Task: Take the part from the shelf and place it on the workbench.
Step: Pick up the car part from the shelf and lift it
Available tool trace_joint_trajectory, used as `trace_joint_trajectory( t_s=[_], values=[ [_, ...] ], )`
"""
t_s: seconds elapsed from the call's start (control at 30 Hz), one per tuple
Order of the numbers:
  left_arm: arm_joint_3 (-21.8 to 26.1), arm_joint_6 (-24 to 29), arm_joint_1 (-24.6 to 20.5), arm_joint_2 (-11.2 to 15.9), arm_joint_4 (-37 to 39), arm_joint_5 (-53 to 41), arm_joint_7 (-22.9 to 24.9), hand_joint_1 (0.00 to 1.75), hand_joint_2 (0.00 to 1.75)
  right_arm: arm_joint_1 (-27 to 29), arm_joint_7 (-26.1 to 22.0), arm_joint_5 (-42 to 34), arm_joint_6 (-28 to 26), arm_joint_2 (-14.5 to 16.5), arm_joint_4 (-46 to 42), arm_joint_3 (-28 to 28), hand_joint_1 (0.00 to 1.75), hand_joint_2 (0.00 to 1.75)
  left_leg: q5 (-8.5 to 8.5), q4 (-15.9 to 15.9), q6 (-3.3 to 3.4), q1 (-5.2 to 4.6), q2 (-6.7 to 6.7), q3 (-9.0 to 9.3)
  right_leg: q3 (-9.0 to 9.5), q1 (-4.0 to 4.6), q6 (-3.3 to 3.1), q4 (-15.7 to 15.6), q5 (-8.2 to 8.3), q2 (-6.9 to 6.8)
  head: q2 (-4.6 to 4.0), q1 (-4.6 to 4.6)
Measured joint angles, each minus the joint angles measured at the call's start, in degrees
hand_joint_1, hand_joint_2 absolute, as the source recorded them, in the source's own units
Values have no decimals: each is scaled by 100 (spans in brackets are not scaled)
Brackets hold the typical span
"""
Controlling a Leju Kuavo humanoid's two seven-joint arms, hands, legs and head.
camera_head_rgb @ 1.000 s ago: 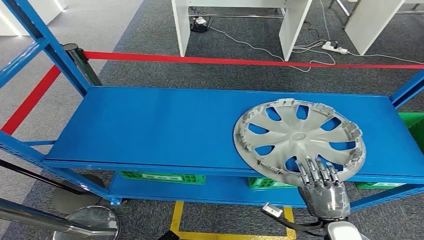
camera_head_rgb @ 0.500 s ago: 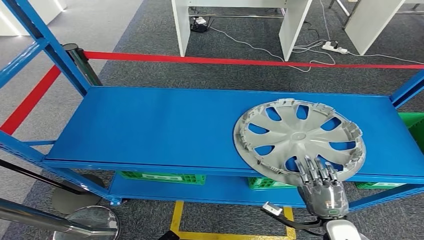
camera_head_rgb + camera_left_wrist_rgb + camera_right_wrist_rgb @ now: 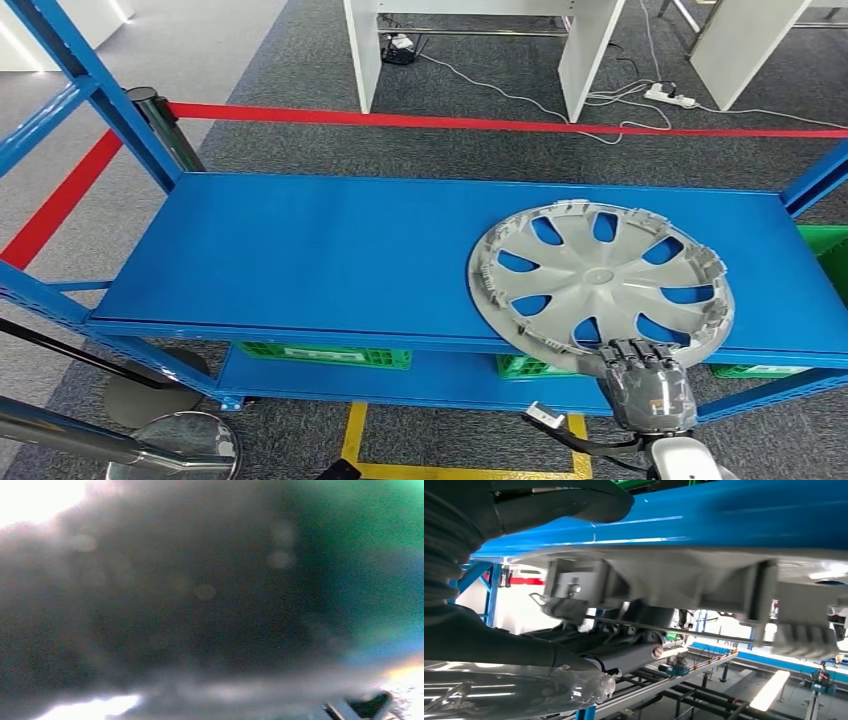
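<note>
The right hand [image 3: 648, 378] curls its fingers [image 3: 634, 352] over the hubcap [image 3: 600, 280] rim overhanging the shelf [image 3: 300, 250] front edge; that overhang likely allows the grip. Left hand's fingers: cannot tell.

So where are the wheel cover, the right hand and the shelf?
wheel cover [image 3: 598, 276], head view, the centre hub.
right hand [image 3: 648, 385], head view, the back of the hand.
shelf [image 3: 300, 255], head view, bare blue deck.

Hubcap [image 3: 601, 280] on shelf's [image 3: 300, 250] right front.
</note>
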Motion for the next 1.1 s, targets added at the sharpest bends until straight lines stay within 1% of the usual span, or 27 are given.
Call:
trace_joint_trajectory(
  t_s=[0.1, 0.3, 0.4, 0.53, 0.6, 0.7, 0.8, 0.97, 1.03, 1.1],
  values=[
    [-8, 50, 0, -1, 0, 1, -94, 0, 175, 22, 0, 0, 14, 0, -50, 0, 175, 175, 0, 0, 0, 0, 0, 0, 0, 0, 0, 0, 0, 1, 0, 0],
    [-9, 171, 1, -1, 0, 13, -436, 0, 175, 170, 39, 0, 76, -2, -238, 0, 175, 175, 0, 0, 0, 0, 0, -1, 0, 0, 0, 0, 0, 0, 0, 0],
    [-13, 352, 7, -1, 0, 13, -718, 0, 175, 275, 83, 0, 89, -17, -354, -1, 175, 175, 0, 0, 0, 0, 0, -2, -1, 0, 0, 0, 0, 0, 0, -1],
    [-14, 812, 30, -3, 0, 71, -1313, 0, 0, 467, 169, 0, 116, -113, -606, -4, 175, 175, 0, 0, 0, 0, 0, -3, -1, 0, 0, 0, 0, 0, 0, 0],
    [-13, 855, 43, -3, 0, 146, -1537, 0, 0, 556, 189, 0, 120, -171, -739, -4, 175, 175, 0, 0, 0, 0, 0, -3, -1, 0, 0, 0, 0, 1, 0, 0],
    [0, 699, 63, -1, 0, 286, -1803, 0, 0, 648, 198, 1, 98, -281, -956, -2, 175, 175, 0, 0, 0, 0, 0, -4, -1, 0, 0, 0, 0, 1, 0, 1],
    [14, 585, 73, 4, 0, 332, -1855, 0, 0, 683, 243, 0, 73, -412, -1189, 4, 175, 175, 0, 0, 0, 0, 0, -3, -1, 0, 0, 0, 0, 1, 0, 1],
    [19, 560, 76, 7, 0, 331, -1842, 0, 0, 687, 280, 0, 49, -587, -1499, 15, 175, 175, 0, 0, 0, -1, 0, -3, 0, 0, 0, 0, 0, 0, 0, 1],
    [19, 562, 77, 7, 0, 330, -1811, 0, 0, 708, 123, 0, -14, -637, -1666, -30, 175, 175, 0, 0, 0, -1, 0, -3, 0, -1, 0, 0, 0, 0, 0, 1],
    [19, 563, 80, 7, 0, 329, -1778, 0, 0, 778, -346, 0, -150, -623, -1905, -193, 175, 175, 0, 0, 0, -1, 0, -3, -1, -1, 0, 0, 0, -1, 0, 1]
  ],
)
